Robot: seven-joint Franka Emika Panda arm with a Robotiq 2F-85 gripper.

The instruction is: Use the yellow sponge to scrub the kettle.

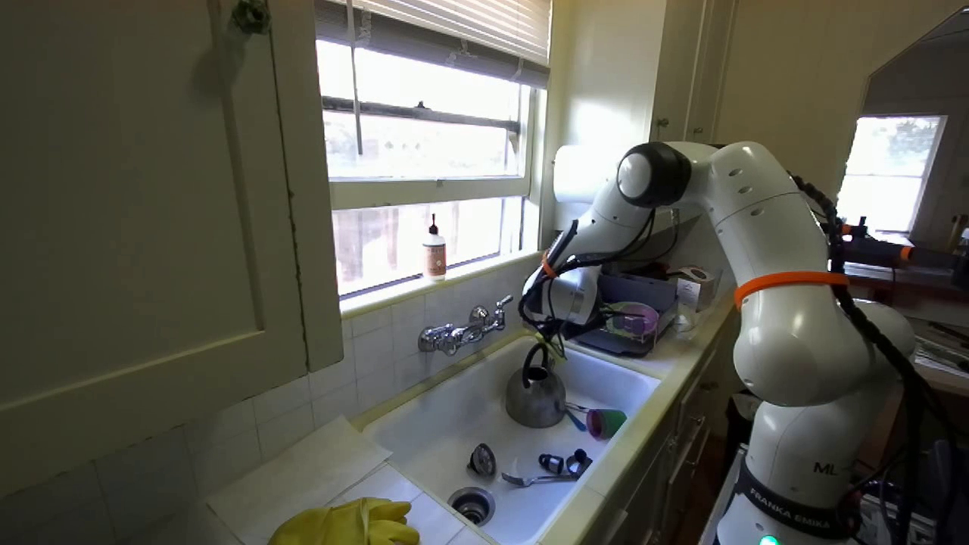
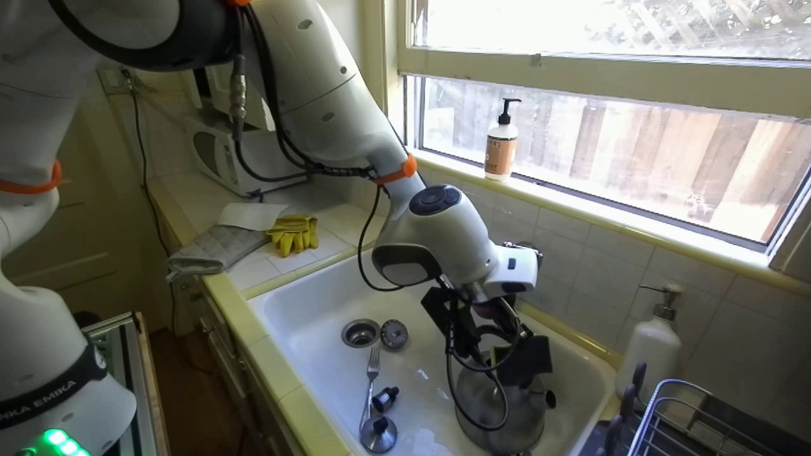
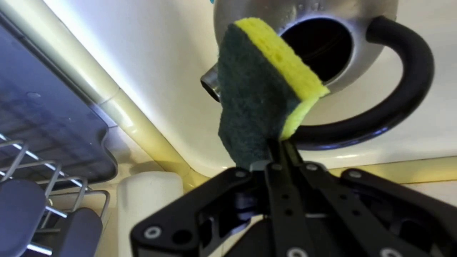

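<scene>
- The wrist view has the sponge (image 3: 257,92) in mid-frame, dark green face toward the camera and yellow along its right side; the gripper (image 3: 280,146), entering from the bottom of the frame, is clamped on its lower end
- One exterior view gives only a small scrap of that sponge, the other its dark face with a yellow edge
- The wrist view looks into the open top of the kettle (image 3: 303,10), at the upper right, its black handle (image 3: 419,71) arching down the right side; whether the sponge touches the metal cannot be told
- Both exterior views put the kettle in the sink (image 1: 447,401), upright, right of centre and low in the frame
- In an exterior view the wall tap (image 1: 462,333) shows clearly near mid-frame, and a green and pink cup (image 1: 606,424) lies on its side right of the kettle
- In an exterior view a grey quilted mitt (image 2: 218,247) lies left of centre, and a white pump bottle (image 2: 649,348) stands at the lower right
- Yellow gloves (image 1: 333,526) and a fork (image 2: 373,364) appear in both exterior views
</scene>
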